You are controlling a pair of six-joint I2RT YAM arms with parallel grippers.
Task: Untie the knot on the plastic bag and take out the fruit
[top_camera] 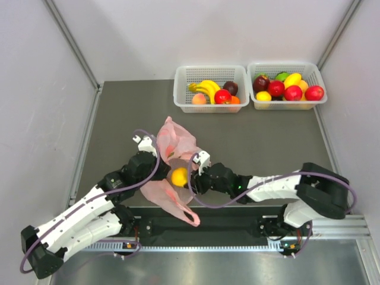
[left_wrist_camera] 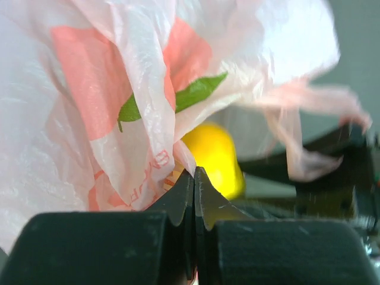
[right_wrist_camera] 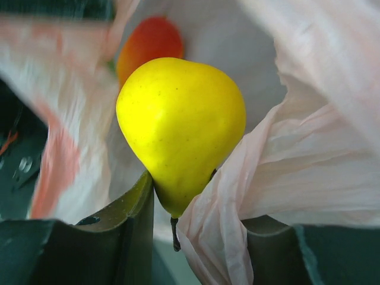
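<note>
Nearest the arm bases, a handle loop of the plastic bag lies by the near edge of the surface. The left end effector has its jaws pressed together on a fold of pink film, holding the bag up. The right end effector grips the yellow pear by its narrow end only, with a flap of bag caught in on one side.

That's the danger: pull out now and the pear may squirt free, or drag the film and rip it from the left's pinch.

Behind it, an orange-red fruit sits inside the bag. The knot I can't make out. Far back are two baskets of fruit.
</note>
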